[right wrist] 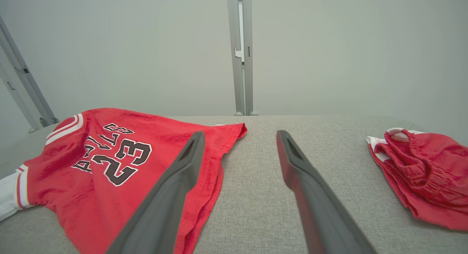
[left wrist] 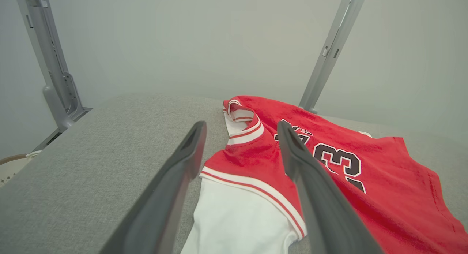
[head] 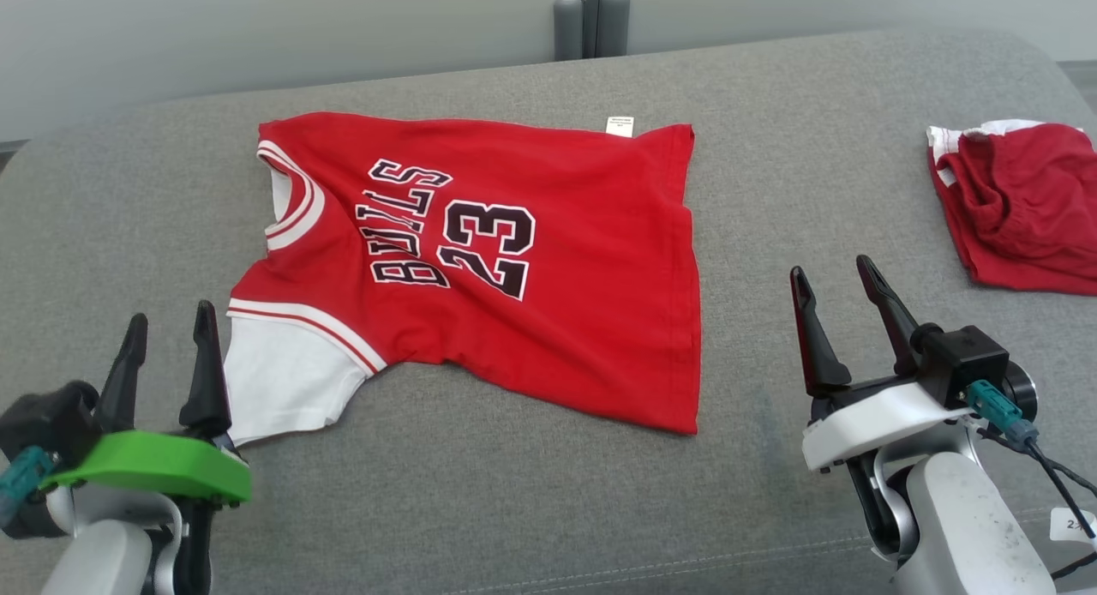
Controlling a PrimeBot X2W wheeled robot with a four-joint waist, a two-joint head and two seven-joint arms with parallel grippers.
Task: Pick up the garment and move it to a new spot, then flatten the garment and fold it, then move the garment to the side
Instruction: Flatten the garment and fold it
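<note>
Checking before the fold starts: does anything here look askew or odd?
The red Bulls jersey lies slightly skewed, its near edge puckered beside the white sleeve, and a white tag pokes out at the far edge. The red shorts to the right lie crumpled.

One grey fabric surface, far corners rounded; on it, red jersey, spread nearly flat, collar leftward, white sleeve at near left; red shorts, bunched, at far right, well apart from it.

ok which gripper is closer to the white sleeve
Left. The left gripper is right beside the sleeve, at its outer edge; the right gripper is across the jersey, past its hem.
</note>
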